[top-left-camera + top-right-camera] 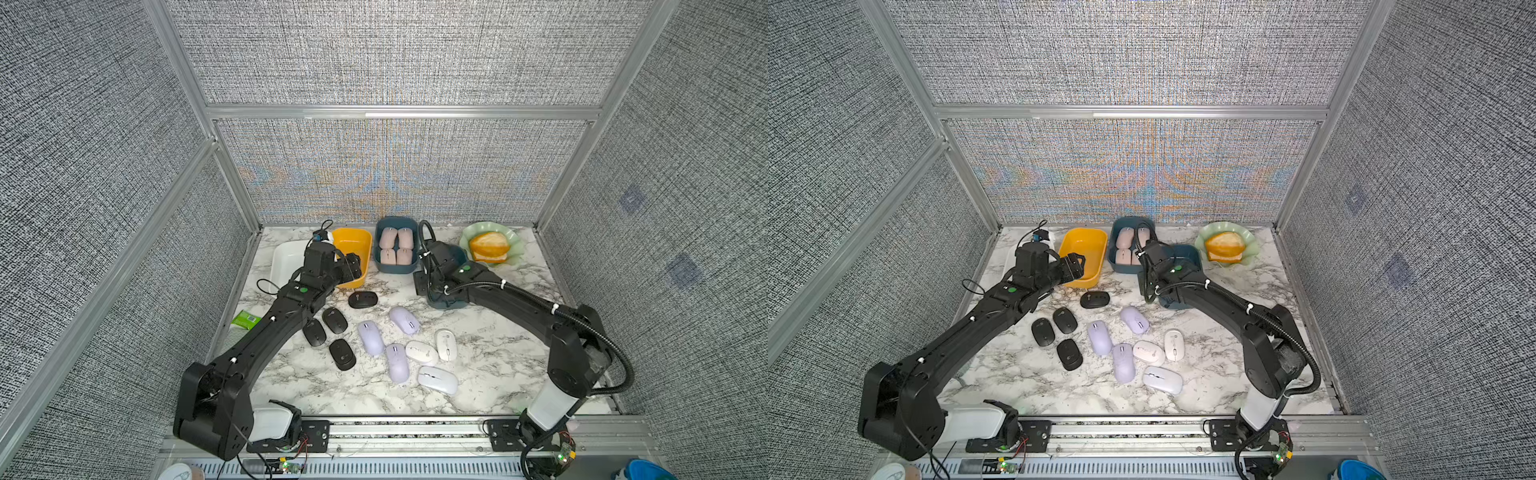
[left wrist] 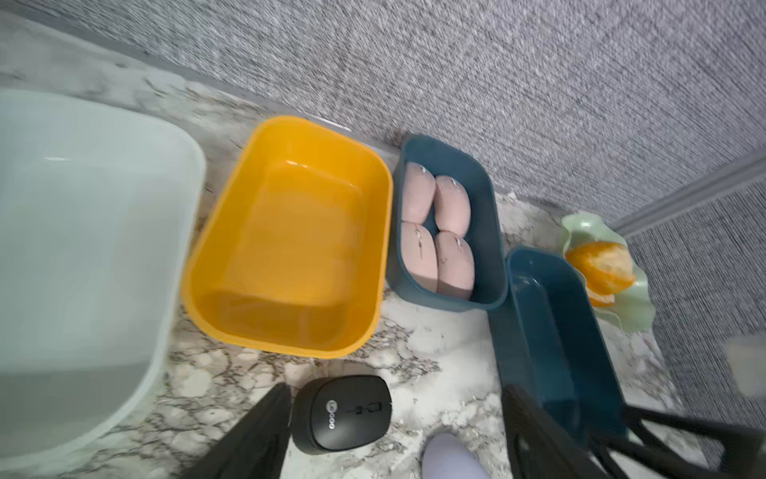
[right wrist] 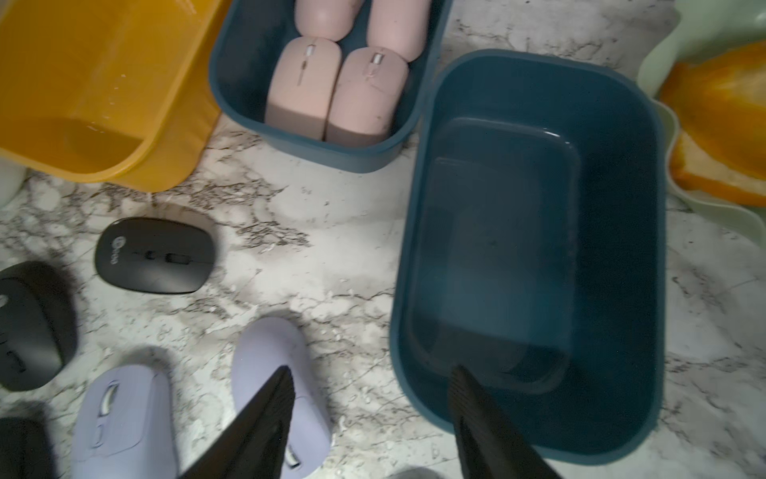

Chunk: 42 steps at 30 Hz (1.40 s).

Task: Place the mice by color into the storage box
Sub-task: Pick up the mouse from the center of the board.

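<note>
Near the empty orange-yellow plastic tub, the wide-open, empty left hand should centre on the smooth black oval mouse (now close by one finger) before closing.

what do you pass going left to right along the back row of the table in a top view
white bin → yellow box → blue box of pink mice → second blue box → green dish with bread roll

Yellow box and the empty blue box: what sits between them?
A second blue box holding four pink mice sits between the yellow box and the empty blue box, clearest in the left wrist view.
</note>
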### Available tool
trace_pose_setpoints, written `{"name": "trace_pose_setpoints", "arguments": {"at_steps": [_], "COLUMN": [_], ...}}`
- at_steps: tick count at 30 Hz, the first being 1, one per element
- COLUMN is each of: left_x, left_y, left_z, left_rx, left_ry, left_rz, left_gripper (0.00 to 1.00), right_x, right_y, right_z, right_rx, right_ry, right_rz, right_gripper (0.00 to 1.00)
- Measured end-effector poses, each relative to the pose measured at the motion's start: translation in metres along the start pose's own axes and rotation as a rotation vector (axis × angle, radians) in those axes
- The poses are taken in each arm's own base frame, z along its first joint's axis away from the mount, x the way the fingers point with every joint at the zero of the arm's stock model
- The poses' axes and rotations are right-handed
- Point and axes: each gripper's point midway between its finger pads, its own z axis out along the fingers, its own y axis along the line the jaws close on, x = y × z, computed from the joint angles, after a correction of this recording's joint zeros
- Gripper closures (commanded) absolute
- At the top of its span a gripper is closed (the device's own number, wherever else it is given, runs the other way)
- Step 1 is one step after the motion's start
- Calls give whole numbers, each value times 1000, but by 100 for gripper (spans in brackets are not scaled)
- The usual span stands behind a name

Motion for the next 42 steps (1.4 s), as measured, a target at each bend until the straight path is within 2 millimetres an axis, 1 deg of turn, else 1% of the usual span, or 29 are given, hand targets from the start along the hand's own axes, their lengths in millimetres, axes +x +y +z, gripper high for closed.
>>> {"name": "trace_pose_setpoints", "arguments": {"at_steps": [2, 3, 4, 5, 7, 8, 10, 12, 13, 15, 16, 19, 21, 23, 28, 33, 40, 42], "left_x": [9, 12, 15, 16, 15, 13, 9, 3, -1, -11, -16, -26, -27, -27, -28, -32, -34, -34], "left_y": [-4, -4, -5, -6, -10, -11, -9, 0, 7, 21, 28, 48, 57, 62, 68, 67, 64, 64], "left_z": [8, 10, 12, 12, 12, 11, 10, 7, 5, -2, -7, -21, -28, -34, -38, -37, -35, -35], "left_rx": [28, 34, 43, 48, 61, 63, 40, -7, -40, -99, -125, -195, -226, -241, -259, -257, -251, -250], "left_ry": [49, 62, 75, 80, 87, 83, 75, 61, 49, 13, -9, -74, -104, -129, -168, -178, -173, -175], "left_rz": [1, 1, 0, 0, -1, -1, -4, -18, -28, -55, -61, -82, -98, -102, -111, -114, -114, -114], "left_gripper": [20, 20, 20, 20, 20, 20, 19, 18, 18, 17, 17, 17, 17, 17, 17, 17, 17, 17], "right_x": [-2, -2, 0, 3, 13, 17, 34, 52, 63, 86, 96, 117, 128, 137, 146, 144, 149, 151], "right_y": [-12, -13, -8, 3, 34, 45, 72, 97, 112, 135, 144, 163, 173, 184, 198, 199, 195, 194], "right_z": [5, 7, 6, 5, 0, -1, -4, -4, -3, -2, -1, 4, 5, 8, 22, 34, 46, 48], "right_rx": [12, 15, -1, -23, -86, -100, -135, -170, -188, -221, -233, -254, -274, -296, -295, -237, -173, -165], "right_ry": [4, 8, 13, 16, 30, 34, 60, 94, 114, 161, 182, 230, 255, 280, 307, 285, 278, 278], "right_rz": [12, 10, -3, -25, -80, -101, -139, -168, -183, -208, -218, -235, -241, -247, -238, -236, -253, -256], "right_gripper": [37, 37, 37, 37, 37, 37, 37, 35, 34, 30, 29, 26, 25, 24, 26, 35, 37, 40]}}
